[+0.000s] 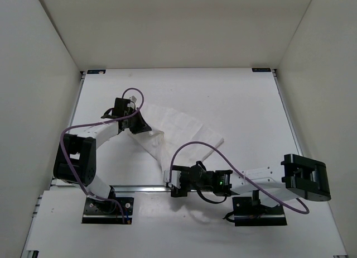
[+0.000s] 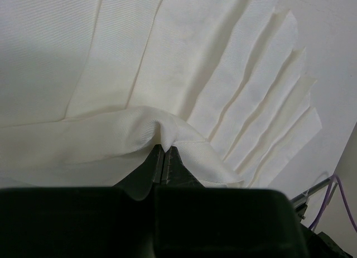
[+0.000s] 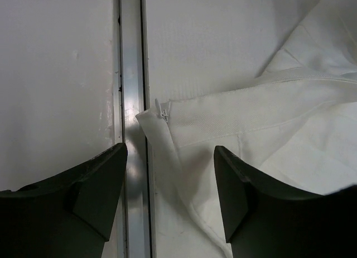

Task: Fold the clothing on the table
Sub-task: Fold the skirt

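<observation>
White table (image 1: 223, 96) from above: the clothing (image 1: 178, 127) runs diagonally between my left gripper (image 1: 140, 125) and right gripper (image 1: 169, 182). Left wrist: jaws clamped on a raised fold, pleats fanning ahead. Right wrist: jaws apart, its zip corner just ahead between them

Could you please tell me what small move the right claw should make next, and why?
Probably lower the right claw and close it on the clothing corner by the zipper. Its jaws stand open over that corner at the rail, while the left claw pinches a fold, so both ends would be held for folding.
</observation>
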Controlling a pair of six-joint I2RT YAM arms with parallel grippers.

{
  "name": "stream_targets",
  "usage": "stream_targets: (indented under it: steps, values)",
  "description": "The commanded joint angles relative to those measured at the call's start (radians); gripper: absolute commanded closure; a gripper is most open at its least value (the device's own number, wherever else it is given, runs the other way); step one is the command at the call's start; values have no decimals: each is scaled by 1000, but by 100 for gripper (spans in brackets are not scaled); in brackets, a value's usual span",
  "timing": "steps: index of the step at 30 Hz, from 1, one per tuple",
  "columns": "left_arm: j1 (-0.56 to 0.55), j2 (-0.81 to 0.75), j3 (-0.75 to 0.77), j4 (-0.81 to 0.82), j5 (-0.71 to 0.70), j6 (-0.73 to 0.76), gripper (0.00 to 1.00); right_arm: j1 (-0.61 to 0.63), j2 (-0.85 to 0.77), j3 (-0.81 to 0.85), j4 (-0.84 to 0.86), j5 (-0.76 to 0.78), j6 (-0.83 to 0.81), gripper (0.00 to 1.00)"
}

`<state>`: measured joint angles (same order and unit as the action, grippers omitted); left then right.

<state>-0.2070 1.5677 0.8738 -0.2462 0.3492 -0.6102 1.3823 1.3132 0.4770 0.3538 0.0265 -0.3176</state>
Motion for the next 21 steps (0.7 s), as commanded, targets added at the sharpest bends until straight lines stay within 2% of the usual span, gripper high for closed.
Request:
stream_targets:
  steps: [1,4,7,8,9,10,11,14,18,21]
  values:
    - [-2,-9,1,25,24,4,100,11,50,37,129,76,-38,40]
    - [3,-12,-7,24,27,7,100,14,99,52,172,102,-61,41]
    - [7,-23,-13,30,27,9,100,0,142,52,241,105,-66,51]
    - [11,-23,-16,28,28,12,100,0,143,54,243,111,-67,62]
    - [14,-29,-21,24,30,9,100,-5,156,58,263,113,-66,81]
    - [12,-40,-25,13,30,19,100,-6,147,55,267,119,-54,97]
    - [24,-41,-19,13,36,21,100,-12,136,58,258,118,-43,100]
    - [37,-87,-25,-11,34,30,100,-69,0,52,206,87,82,100]
    - [37,-200,-42,-39,28,30,100,-213,-213,22,33,21,141,100]
    - [24,-317,-64,-68,2,14,100,-424,-427,-17,-100,-125,204,100]
